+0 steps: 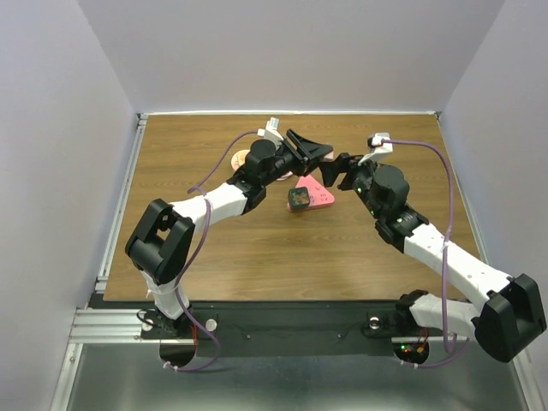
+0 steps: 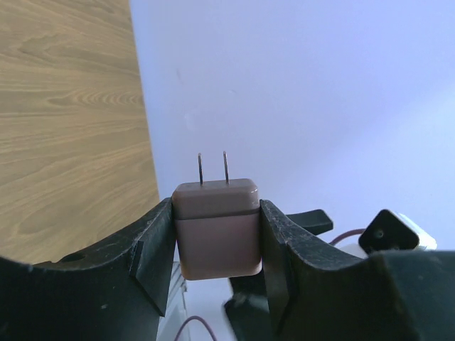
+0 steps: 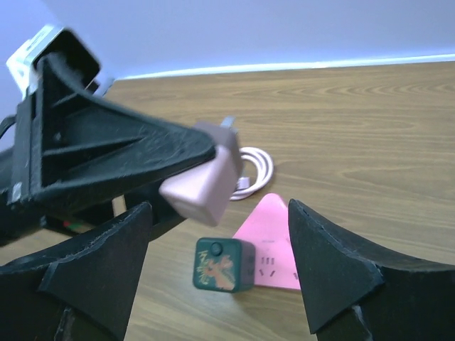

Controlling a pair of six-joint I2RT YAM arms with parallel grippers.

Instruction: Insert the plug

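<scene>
Left gripper [image 2: 217, 207]: clamped on the pale mauve square plastic plug [image 2: 217, 231]. The body is pinched between both black fingers, and the two metal prongs are pointed up toward the white wall in the left wrist view. The plug is held off the brown wooden table [image 1: 214, 257] and is seen centre-left in the right wrist frame.

Right gripper [image 3: 219, 213]: jaws spread, nothing gripped. The plug is seen above the gap, untouched by its fingers.

A pink triangular plastic socket block [image 3: 269, 245] is laid flat on the table, lower centre of the right wrist frame, just beside a dark green plastic cube [image 3: 222, 264]. Contact between them cannot be told. A white coiled cable [image 3: 254, 165] is seen behind both.
</scene>
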